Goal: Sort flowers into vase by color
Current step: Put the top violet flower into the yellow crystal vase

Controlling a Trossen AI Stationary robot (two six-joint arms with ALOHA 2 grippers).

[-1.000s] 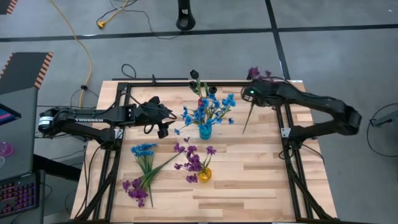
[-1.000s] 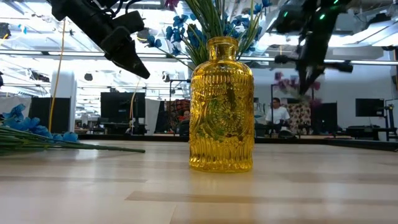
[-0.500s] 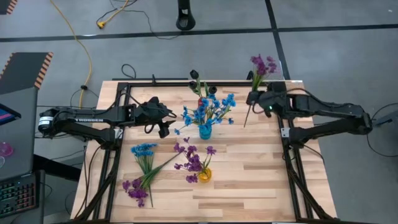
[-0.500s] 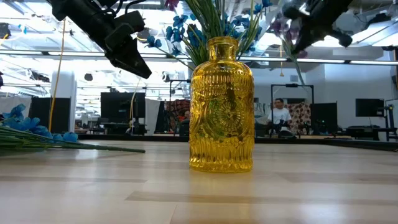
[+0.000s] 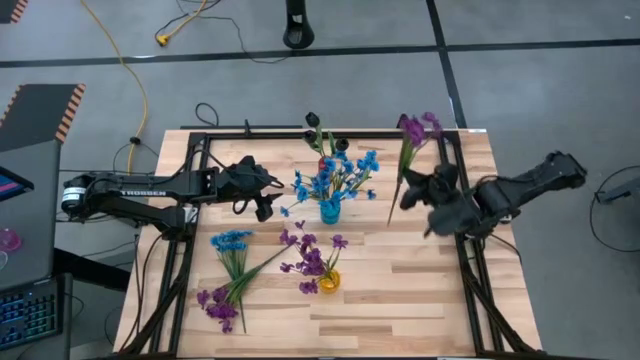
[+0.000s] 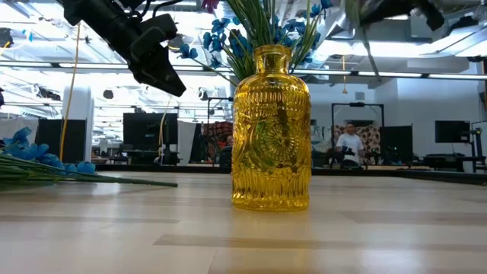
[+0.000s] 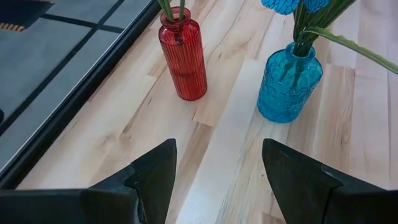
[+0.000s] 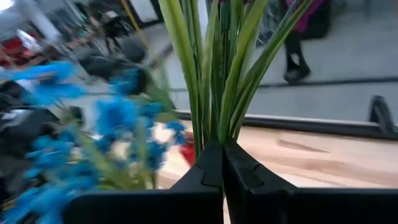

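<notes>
— Since a second ago, what has moved?

— Swinging in from the far right corner, the right gripper (image 5: 408, 192) now hangs over the right side of the tabletop (image 5: 400, 290), right of the blue vase. Its fingers (image 8: 211, 168) are clenched on the green stems of a purple sprig (image 5: 418, 128), whose bloom points toward the far edge. The left arm has not shifted.

— And nearest the camera?

— Seen from table height, the yellow vase (image 6: 271, 129) stands closest; from above it holds purple blooms (image 5: 312, 255). Left of it, loose flowers lie flat on the wood: a blue sprig (image 5: 231, 241) and a purple bunch (image 5: 218, 306) at the near-left.

— Farther back?

— The blue vase (image 5: 329, 211) stands mid-table, filled with blue clusters (image 5: 335, 175). Just left of it the left gripper (image 5: 265, 203) hovers above the tabletop, its fingers (image 7: 152, 168) spread and holding nothing. Behind the blue vase stands the red vase (image 7: 183, 55), carrying dark buds (image 5: 312, 119) on green stems near the far edge.

— Beyond the tabletop?

— A person (image 6: 350, 144) shows in the room behind.
</notes>
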